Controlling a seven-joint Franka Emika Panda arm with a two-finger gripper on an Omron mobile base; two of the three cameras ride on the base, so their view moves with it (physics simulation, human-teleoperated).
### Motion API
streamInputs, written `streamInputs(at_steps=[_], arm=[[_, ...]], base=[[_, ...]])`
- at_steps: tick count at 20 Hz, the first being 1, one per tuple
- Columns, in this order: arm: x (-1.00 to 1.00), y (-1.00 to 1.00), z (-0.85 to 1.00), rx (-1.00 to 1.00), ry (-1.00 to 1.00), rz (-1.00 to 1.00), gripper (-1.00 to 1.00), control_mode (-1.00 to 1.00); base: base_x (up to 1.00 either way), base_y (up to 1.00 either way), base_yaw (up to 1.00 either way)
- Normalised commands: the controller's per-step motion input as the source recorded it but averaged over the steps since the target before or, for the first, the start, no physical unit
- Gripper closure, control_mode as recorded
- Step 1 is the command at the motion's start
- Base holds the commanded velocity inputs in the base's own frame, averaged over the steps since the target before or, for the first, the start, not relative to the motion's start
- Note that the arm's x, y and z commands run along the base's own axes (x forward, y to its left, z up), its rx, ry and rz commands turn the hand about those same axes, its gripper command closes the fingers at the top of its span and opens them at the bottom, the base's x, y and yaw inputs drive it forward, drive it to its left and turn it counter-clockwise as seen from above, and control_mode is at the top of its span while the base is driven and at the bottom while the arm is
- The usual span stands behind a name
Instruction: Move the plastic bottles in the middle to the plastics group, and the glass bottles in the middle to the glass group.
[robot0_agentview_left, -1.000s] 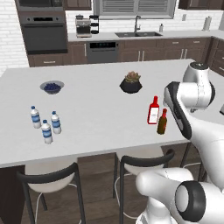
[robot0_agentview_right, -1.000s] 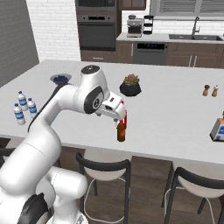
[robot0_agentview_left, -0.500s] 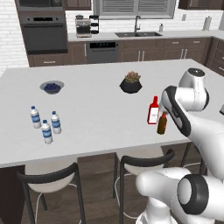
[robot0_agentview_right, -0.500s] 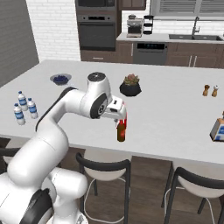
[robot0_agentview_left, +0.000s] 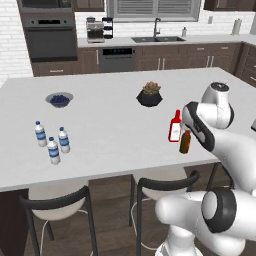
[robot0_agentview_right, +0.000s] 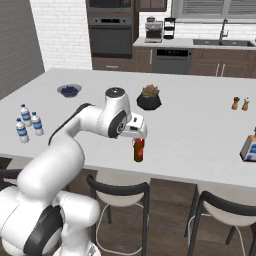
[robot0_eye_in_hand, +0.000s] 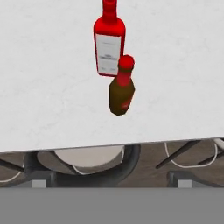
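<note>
White table (robot0_agentview_left: 100, 125): red bottle (robot0_agentview_left: 175, 127) and brown bottle (robot0_agentview_left: 185, 141) remain mid-table, unsorted; I hold the jaws wide, empty, above them

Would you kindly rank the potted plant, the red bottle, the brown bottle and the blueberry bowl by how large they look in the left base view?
1. potted plant
2. blueberry bowl, close behind it
3. red bottle
4. brown bottle

The bottles stand nearer the camera, so their true sizes stay unsure.

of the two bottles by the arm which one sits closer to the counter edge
The dark brown bottle with the red cap; the red bottle with the white label stands farther in.
</note>
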Motion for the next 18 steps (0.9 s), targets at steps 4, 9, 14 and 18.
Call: streamInputs(at_steps=[4,9,14,18], arm=[[0.38,0.00,-0.11,-0.02,0.00,0.00,-1.00,-1.00],[0.42,-0.02,-0.02,-0.01,0.00,-0.01,-1.00,-1.00],[0.25,-0.05,0.00,0.00,0.00,0.00,-1.00,-1.00],[0.03,-0.16,-0.11,0.00,0.00,0.00,-1.00,-1.00]], base=[[0.00,0.00,0.00],[0.00,0.00,0.00],[0.00,0.00,0.00],[0.00,0.00,0.00]])
